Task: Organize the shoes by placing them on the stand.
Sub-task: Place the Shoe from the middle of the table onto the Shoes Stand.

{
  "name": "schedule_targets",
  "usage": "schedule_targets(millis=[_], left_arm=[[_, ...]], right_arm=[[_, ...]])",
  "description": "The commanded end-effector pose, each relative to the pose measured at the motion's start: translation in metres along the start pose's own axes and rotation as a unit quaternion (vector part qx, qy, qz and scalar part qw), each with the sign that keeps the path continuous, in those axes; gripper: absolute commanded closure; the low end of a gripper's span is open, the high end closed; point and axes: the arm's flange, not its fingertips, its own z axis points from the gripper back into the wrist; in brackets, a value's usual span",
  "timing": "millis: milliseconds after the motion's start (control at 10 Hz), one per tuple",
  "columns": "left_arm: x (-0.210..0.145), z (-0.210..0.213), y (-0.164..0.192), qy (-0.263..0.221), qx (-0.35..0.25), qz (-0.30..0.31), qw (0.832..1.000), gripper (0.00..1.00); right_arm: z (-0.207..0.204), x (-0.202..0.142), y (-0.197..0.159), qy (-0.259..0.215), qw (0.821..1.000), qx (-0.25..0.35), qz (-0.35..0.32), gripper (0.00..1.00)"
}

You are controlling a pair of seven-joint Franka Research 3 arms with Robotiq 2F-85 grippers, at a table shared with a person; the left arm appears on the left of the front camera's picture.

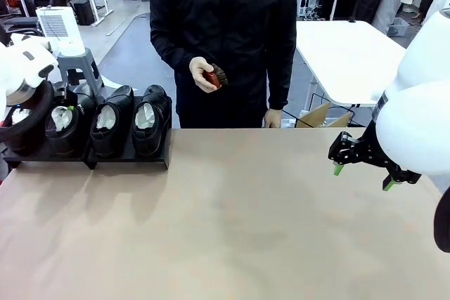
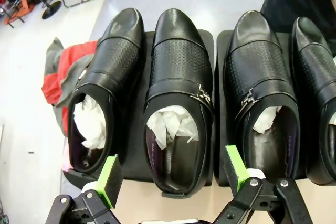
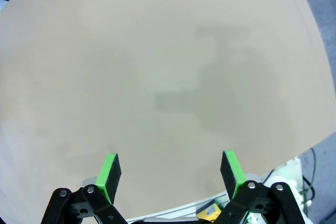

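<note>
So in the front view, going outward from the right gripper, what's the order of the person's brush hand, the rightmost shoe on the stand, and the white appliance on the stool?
From the right gripper, open over the table's right side:
1. The person's hand holding the brush, across the table, centre.
2. Rightmost shoe on the stand, far left.
3. White appliance, behind the stand, upper left.

Shoes [image 2: 178, 93]: four, black, paper-stuffed, abreast at 10 o'clock on the table.
Stand [image 1: 126, 159]: one, black, under the shoes.
Brush [image 1: 215, 76]: one, red-brown, in a person's hand [image 1: 202, 74] at 12 o'clock.
Grippers: two, left gripper [image 2: 173, 174] at 9 o'clock, right gripper [image 1: 362, 171] at 3 o'clock.
Table [image 1: 232, 223]: one, tan.
Stool [image 1: 83, 68]: one, grey, at 11 o'clock.
Person: one, at 12 o'clock.
</note>
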Motion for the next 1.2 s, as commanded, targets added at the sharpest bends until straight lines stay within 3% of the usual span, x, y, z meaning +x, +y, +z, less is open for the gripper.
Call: schedule_targets(millis=[0,1100], left_arm=[[0.0009,0.0003,0.0003,-0.006,-0.001,-0.001,1.000,0.00],[0.0009,0.0003,0.0003,-0.006,-0.001,-0.001,1.000,0.00]], right_arm=[[0.0011,0.0017,0.0002,0.001,1.000,0.001,0.004,0.00],[0.0011,0.0017,0.0002,0.001,1.000,0.001,0.004,0.00]])
